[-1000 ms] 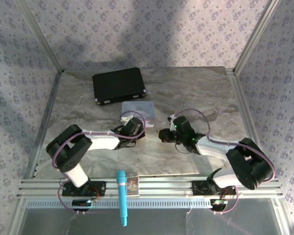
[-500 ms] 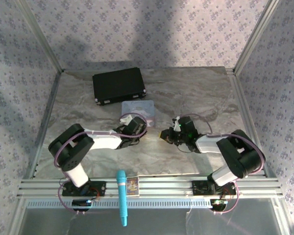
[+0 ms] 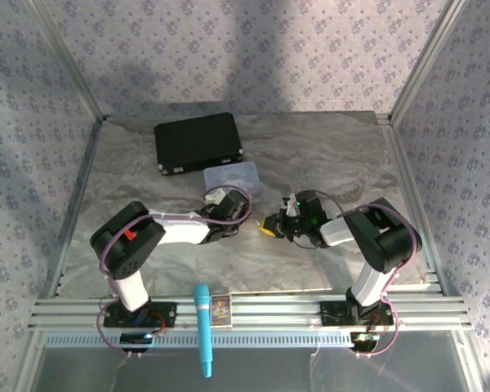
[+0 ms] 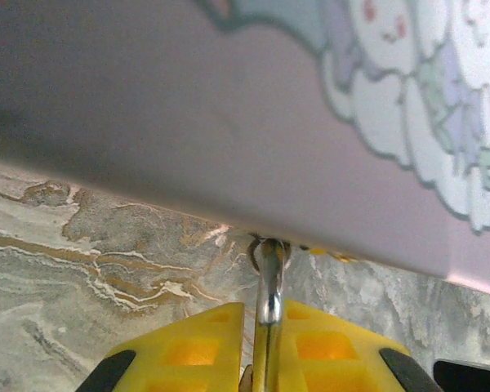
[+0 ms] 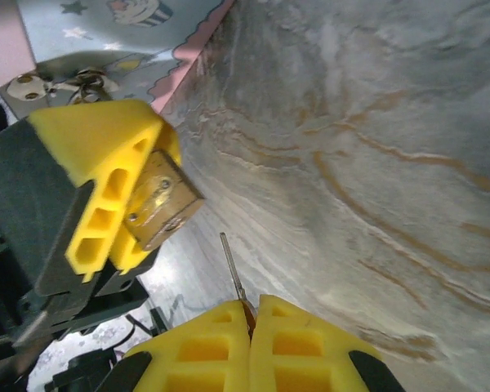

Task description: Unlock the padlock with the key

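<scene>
Two robot arms meet near the middle of the marble-patterned table (image 3: 335, 155), just in front of a pastel tin (image 3: 233, 175) printed with cartoon figures. The left gripper (image 3: 231, 216) has its yellow pads pressed onto the padlock (image 5: 165, 202), and the right wrist view shows the brass body jutting out from between them, held clear of the tabletop, one flat face turned toward that camera. In the left wrist view, a thin silvery loop (image 4: 268, 269) stands pinched between the same pads, right at the lower edge of the tin's side wall (image 4: 188, 122). The right gripper (image 3: 269, 225) faces it from the right, its jaws pressed together on the key (image 5: 231, 265), whose slim silvery blade pokes out from between the fingertips (image 5: 290, 343) toward the padlock. The tip of the key sits near the brass body but apart from it, not in the lock. Toward the far left corner of the table lies a closed black case (image 3: 198, 140), behind the tin. On the metal rail along the near edge rest a blue marker-like tube (image 3: 202, 328) and, just beside it, a small printed card (image 3: 220, 309).
</scene>
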### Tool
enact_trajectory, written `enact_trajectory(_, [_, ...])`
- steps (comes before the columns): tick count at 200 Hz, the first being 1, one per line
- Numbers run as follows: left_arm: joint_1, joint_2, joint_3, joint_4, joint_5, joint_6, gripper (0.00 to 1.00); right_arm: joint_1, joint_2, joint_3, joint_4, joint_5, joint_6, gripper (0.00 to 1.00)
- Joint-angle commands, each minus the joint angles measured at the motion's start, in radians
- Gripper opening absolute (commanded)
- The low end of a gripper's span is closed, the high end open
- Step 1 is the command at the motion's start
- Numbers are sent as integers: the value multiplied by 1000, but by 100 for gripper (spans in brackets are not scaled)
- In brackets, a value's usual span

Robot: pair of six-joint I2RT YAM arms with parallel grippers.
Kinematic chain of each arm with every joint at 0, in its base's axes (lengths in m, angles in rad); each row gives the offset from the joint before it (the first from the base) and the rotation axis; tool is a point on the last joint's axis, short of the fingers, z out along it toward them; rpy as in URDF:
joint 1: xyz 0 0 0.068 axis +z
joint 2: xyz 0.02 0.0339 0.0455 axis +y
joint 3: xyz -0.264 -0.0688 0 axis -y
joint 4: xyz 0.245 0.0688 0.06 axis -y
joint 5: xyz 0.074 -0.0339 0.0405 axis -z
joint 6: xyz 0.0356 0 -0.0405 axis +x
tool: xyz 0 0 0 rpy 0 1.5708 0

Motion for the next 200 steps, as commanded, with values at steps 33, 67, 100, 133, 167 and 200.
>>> enact_trajectory(33, [-5,21,20,39,-8,-54,1,9,76,43,120,-68,88,0])
enact_trajectory(67, [-3,19,17,35,-10,-56,2,17,94,42,136,-72,102,0])
enact_trajectory(100, [-2,25,7,49,-12,-73,1,22,85,28,139,-71,107,0])
enact_trajectory(133, [-1,12,-9,46,-21,-84,0,29,110,36,145,-78,115,0])
enact_trajectory(167, [-1,1,-17,52,-18,-93,0,25,120,31,171,-72,127,0])
enact_trajectory(200, [-1,11,-10,44,-19,-99,0,30,110,7,177,-64,131,0])
